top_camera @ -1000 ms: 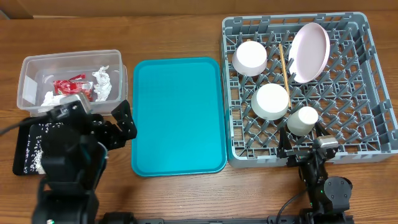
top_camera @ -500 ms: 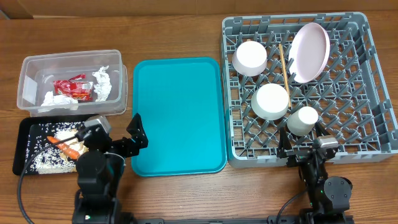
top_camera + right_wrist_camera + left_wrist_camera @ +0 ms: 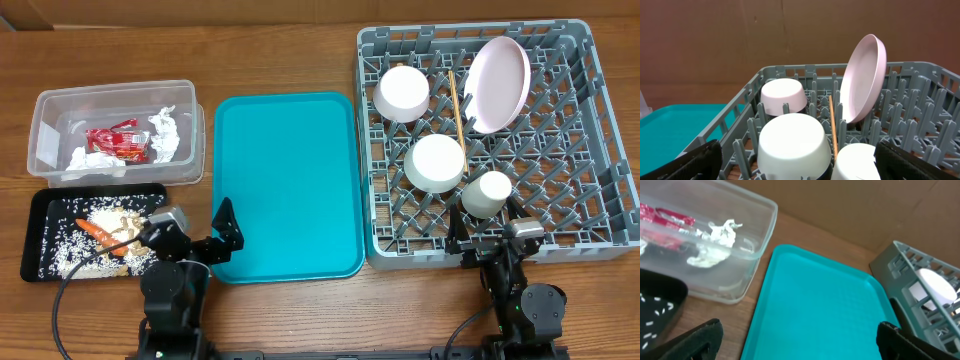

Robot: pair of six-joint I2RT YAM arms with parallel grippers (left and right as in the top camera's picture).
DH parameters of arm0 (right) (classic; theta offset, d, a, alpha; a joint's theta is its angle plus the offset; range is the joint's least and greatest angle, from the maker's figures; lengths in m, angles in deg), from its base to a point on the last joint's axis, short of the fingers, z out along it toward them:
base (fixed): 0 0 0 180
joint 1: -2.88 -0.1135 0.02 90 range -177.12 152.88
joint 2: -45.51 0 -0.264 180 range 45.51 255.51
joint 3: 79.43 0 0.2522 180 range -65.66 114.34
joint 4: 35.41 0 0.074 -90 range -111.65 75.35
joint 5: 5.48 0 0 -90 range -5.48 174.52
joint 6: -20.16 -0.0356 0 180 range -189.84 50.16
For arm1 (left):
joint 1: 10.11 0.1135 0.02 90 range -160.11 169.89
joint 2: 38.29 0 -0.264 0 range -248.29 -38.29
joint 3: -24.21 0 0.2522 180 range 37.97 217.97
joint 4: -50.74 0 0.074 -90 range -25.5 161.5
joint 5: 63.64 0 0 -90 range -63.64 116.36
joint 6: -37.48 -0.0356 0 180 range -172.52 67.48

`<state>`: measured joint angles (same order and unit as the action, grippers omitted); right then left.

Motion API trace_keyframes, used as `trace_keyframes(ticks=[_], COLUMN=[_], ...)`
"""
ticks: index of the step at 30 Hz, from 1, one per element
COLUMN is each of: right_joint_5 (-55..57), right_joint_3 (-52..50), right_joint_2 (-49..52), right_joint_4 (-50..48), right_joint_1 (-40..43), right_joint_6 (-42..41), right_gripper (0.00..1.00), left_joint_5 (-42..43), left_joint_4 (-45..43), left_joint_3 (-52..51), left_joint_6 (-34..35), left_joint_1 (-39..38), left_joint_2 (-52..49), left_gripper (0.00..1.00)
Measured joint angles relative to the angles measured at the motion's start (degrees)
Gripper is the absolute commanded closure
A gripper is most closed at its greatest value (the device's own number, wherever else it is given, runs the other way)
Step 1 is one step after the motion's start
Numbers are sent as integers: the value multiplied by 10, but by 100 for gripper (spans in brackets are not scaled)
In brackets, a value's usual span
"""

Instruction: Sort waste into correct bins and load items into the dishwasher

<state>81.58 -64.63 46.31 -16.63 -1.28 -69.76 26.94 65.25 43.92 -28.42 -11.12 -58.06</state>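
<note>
The clear tub (image 3: pixel 45 100) at the left holds a red wrapper (image 3: pixel 117 142) and white tissues (image 3: pixel 165 135). In front of it the black tray (image 3: pixel 35 215) carries a carrot piece (image 3: pixel 98 231), beige crumbs and white rice scraps. The grey rack (image 3: pixel 590 240) on the right holds a plate (image 3: pixel 499 85) on edge, two upturned bowls (image 3: pixel 402 93) (image 3: pixel 434 163), a cup (image 3: pixel 486 193) and chopsticks (image 3: pixel 455 105). My left gripper (image 3: pixel 190 232) stands open and empty at the front, between black tray and teal tray. My right gripper (image 3: pixel 797 150) is open and empty at the rack's front wall.
A large teal tray (image 3: pixel 285 185) lies bare in the middle of the wooden table. The left wrist view looks across the teal tray (image 3: pixel 815 305) with the tub (image 3: pixel 752 260) to its left. A brown cardboard wall stands behind the table.
My left arm has drawn back toward the table's front edge and lowered, uncovering the black tray with its scraps. The right arm has not moved.
</note>
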Motion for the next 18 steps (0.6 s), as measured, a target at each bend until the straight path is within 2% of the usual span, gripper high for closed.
trace_keyframes(ticks=[6, 11, 18], right_joint_5=[0, 0, 0], right_joint_3=[0, 0, 0], right_joint_2=[0, 0, 0], right_joint_4=[0, 0, 0], right_joint_1=[0, 0, 0], right_joint_6=[0, 0, 0], right_gripper=[0, 0, 0], left_joint_5=[0, -11, -15], left_joint_4=[-6, 23, 37], left_joint_3=[-42, -52, -53], left_joint_6=[0, -3, -47], left_joint_1=[0, 0, 0], left_joint_2=[32, 72, 113], left_gripper=[0, 0, 0])
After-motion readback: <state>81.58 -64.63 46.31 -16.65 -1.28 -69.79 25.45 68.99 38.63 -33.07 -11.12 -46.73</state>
